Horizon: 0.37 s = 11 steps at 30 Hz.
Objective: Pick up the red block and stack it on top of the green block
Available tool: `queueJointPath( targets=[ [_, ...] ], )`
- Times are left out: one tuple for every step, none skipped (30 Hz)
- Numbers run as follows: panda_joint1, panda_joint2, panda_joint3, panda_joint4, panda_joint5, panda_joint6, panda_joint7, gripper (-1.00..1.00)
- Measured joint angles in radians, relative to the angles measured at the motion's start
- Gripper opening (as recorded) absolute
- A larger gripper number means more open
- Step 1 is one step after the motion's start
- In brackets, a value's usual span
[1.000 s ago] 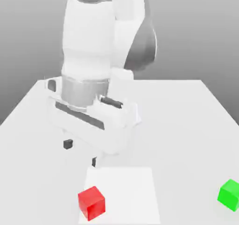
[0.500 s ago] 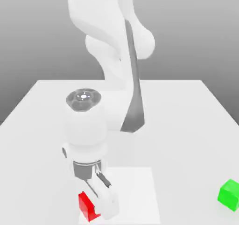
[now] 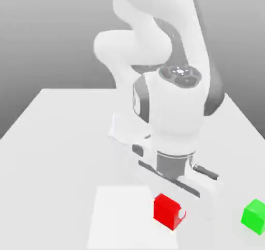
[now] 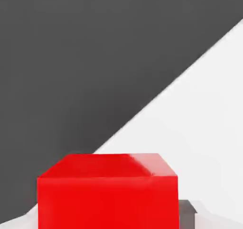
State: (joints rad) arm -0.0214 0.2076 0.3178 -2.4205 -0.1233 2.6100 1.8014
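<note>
White counter (image 3: 62, 156), grey backdrop. Fingers (image 3: 178, 215) clamped on red block (image 3: 166, 210), block sits between them. Green block (image 3: 254, 216) well apart from fingers, on counter.

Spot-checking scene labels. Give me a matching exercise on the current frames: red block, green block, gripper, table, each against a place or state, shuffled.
Things:
1. red block
2. green block
3. gripper
4. table

Places or states:
A. sits alone near the exterior view's right edge
B. white surface under everything
C. shut on a cube
D. held between the fingers, beside the green cube

Pairs: 1-D, 2-A, 3-C, 4-B
</note>
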Motion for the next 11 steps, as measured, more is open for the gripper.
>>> queueJointPath(
  targets=[
    [0.032, 0.001, 0.020, 0.010, -0.005, -0.010, 0.017, -1.00],
    [0.062, 0.002, 0.042, 0.020, -0.012, -0.019, 0.036, -1.00],
    [0.092, 0.007, 0.064, 0.031, -0.022, -0.027, 0.056, -1.00],
    [0.127, 0.025, 0.079, 0.048, -0.041, -0.028, 0.083, -1.00],
    [0.172, 0.062, 0.083, 0.069, -0.075, -0.016, 0.119, -1.00],
    [0.204, 0.103, 0.076, 0.084, -0.110, 0.006, 0.151, -1.00],
    [0.231, 0.141, 0.060, 0.092, -0.141, 0.033, 0.177, -1.00],
    [0.250, 0.169, 0.045, 0.097, -0.161, 0.053, 0.193, 1.00],
    [0.250, 0.169, 0.045, 0.097, -0.161, 0.053, 0.193, 1.00],
    [0.250, 0.169, 0.045, 0.097, -0.161, 0.053, 0.193, 1.00],
    [0.250, 0.169, 0.045, 0.097, -0.161, 0.053, 0.193, 1.00]
  ],
)
